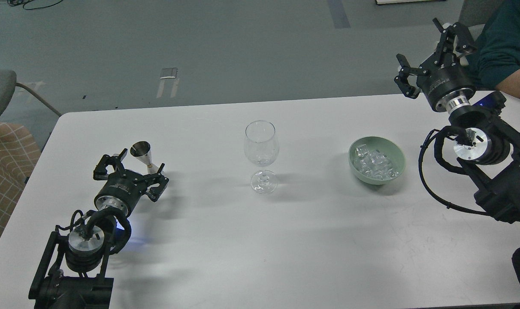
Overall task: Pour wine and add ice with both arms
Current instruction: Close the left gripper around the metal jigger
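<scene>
At left gripper [133, 171]: fingers spread wide, holding nothing, hovering low over the table [200, 240]. Small metal measuring cup [143, 155] standing upright just beyond the fingers, apparently between or right behind them; contact not clear. Contents of the cup not readable from this angle.

Outward to centre: wine glass [261, 155] upright on the table, well apart from both grippers. Bowl of the glass looks empty, maybe a faint trace at the bottom, no ice visible inside. Judgement: pour not done yet.

Further right: green bowl [376, 159] on the table, loaded with ice [375, 164], clear cubes piled inside. None on the table surface, none in the glass. Judgement: ice step not started.

At right gripper [431, 56]: raised high near the far right table edge, fingers splayed wide, empty. Well apart from the bowl, above and beyond it. Someone's teal-sleeved arm [506, 56] just behind it at the corner.

Status, as read from layout: essentially at the start. Left arm positioned for grabbing the measuring cup, grasp not closed. Remaining: close on cup, carry to glass, tip in, set back; then bring right arm down to the bowl, pick a cube, drop it in the glass. Risk note: thin stem, light glass, easy to knock during either approach.
</scene>
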You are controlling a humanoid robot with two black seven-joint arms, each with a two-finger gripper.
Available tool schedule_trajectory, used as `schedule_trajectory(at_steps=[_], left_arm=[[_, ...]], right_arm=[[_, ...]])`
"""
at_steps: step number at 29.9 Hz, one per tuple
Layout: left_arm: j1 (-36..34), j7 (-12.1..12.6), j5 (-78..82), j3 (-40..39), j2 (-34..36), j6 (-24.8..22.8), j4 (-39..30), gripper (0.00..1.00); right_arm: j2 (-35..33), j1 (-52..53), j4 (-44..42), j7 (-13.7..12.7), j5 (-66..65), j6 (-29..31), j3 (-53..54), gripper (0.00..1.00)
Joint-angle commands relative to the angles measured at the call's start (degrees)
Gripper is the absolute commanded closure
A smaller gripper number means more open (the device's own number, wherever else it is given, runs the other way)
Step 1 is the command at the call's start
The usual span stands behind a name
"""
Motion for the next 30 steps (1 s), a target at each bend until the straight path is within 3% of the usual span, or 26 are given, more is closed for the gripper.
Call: schedule_trajectory(at_steps=[1,9,14,17,19,21,27,30], left_arm=[[-0.75,-0.35,0.11,0.0,0.0,-0.02,0.97,0.01],[-4.26,-0.79,0.99,0.17,0.0,-0.02,5.71,0.01],[-5.67,-3.34,1.34,0.17,0.0,-0.02,7.83,0.01],[-5.67,-3.61,1.34,0.26,0.0,-0.02,7.83,0.03],[-5.67,-3.78,1.34,0.26,0.0,-0.02,7.83,0.07],[-5.67,-5.01,1.34,0.96,0.0,-0.02,7.83,0.25],[-5.41,-5.89,1.43,2.81,0.0,-1.07,7.83,0.43],[-5.32,-5.89,1.61,2.81,0.0,-1.6,7.83,0.47]], right_arm=[[0.05,-0.08,0.05,0.02,0.0,0.0,0.0,0.0],[-0.04,-0.08,0.05,0.02,0.0,0.0,0.0,0.0],[-0.04,-0.08,0.05,0.02,0.0,0.0,0.0,0.0],[-0.04,-0.08,0.05,0.02,0.0,0.0,0.0,0.0],[-0.04,-0.08,0.05,0.02,-0.08,0.09,0.0,0.0],[-0.04,-0.08,0.05,0.02,-0.08,0.09,0.0,0.0],[-0.04,-0.08,0.05,0.02,-0.08,0.0,0.0,0.0],[-0.04,-0.08,0.05,0.02,-0.08,0.0,0.09,0.0]])
